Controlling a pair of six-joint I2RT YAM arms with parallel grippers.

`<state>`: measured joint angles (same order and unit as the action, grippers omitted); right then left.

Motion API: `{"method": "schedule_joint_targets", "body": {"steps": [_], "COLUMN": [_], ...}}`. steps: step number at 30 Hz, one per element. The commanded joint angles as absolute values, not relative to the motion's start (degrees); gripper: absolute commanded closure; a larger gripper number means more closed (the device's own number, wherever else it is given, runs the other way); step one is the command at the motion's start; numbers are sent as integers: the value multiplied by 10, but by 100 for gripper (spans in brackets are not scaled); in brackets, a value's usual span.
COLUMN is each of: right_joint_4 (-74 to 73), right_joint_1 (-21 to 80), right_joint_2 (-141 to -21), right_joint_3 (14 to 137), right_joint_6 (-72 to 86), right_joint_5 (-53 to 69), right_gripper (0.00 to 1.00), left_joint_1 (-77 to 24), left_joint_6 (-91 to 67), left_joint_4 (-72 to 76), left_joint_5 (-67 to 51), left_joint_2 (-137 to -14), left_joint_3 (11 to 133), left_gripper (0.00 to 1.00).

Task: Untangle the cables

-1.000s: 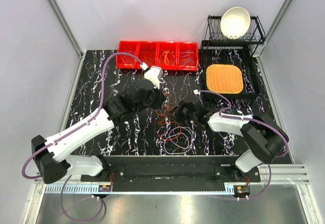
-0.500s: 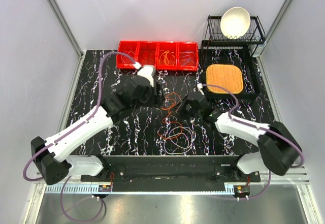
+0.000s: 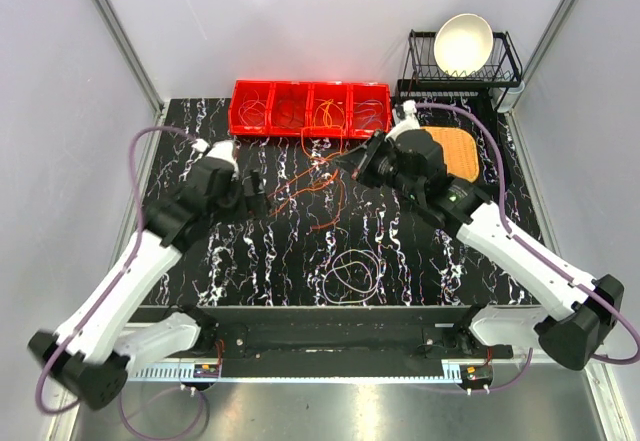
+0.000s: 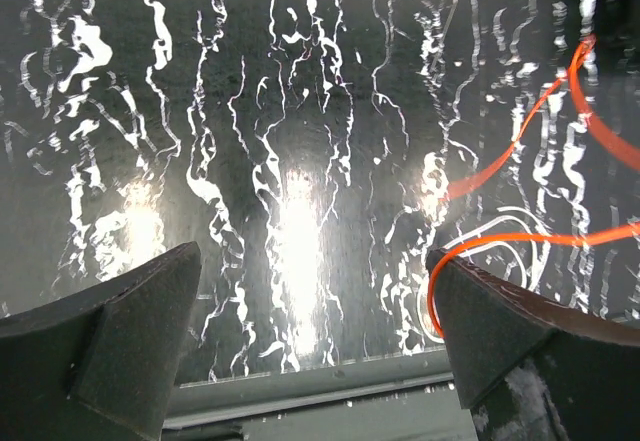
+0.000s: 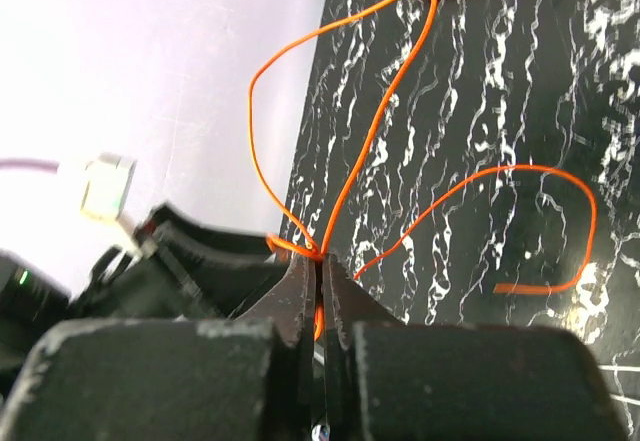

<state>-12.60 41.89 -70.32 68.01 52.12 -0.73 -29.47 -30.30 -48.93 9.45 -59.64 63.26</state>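
My right gripper (image 3: 353,164) is raised near the red bins, shut on a thin orange cable (image 5: 345,131) pinched at its tips (image 5: 322,261). That orange cable (image 3: 300,186) stretches left across the table toward my left gripper (image 3: 252,201). The left gripper (image 4: 312,261) stands wide open, nothing between its fingers. An orange strand (image 4: 540,239) lies over its right finger (image 4: 520,341). A whitish cable loop (image 3: 352,273) lies on the black marbled table near the front. More thin cables sit inside the red bins.
A row of red bins (image 3: 236,121) stands at the back. A black tray (image 3: 505,176) with an orange woven mat (image 3: 445,156) is at the back right. Behind it a dish rack holds a white bowl (image 3: 462,41).
The left gripper opened and swung left. The right gripper shut on the orange cable and carried it up toward the bins, pulling it away from the whitish loop.
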Motion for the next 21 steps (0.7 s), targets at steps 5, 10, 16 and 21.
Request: {"method": "schedule_joint_targets", "body": {"steps": [5, 10, 16, 21], "right_joint_4": [-178, -184, -192, -147], "right_joint_1": [392, 339, 295, 296], "right_joint_2": [-767, -810, -860, -891], "right_joint_3": [811, 873, 931, 888], "right_joint_6": [453, 439, 437, 473], "right_joint_5": [-14, 19, 57, 124], "right_gripper": [100, 100, 100, 100], "left_joint_1": [-294, -294, -294, -294], "left_joint_6": [-280, -279, -293, -312], "left_joint_4": [-553, -573, -497, -303], "left_joint_5": [160, 246, 161, 12], "left_joint_2": [-448, -372, -272, -161], "left_joint_3": [594, 572, 563, 492], "left_gripper": [1, 1, 1, 1]}}
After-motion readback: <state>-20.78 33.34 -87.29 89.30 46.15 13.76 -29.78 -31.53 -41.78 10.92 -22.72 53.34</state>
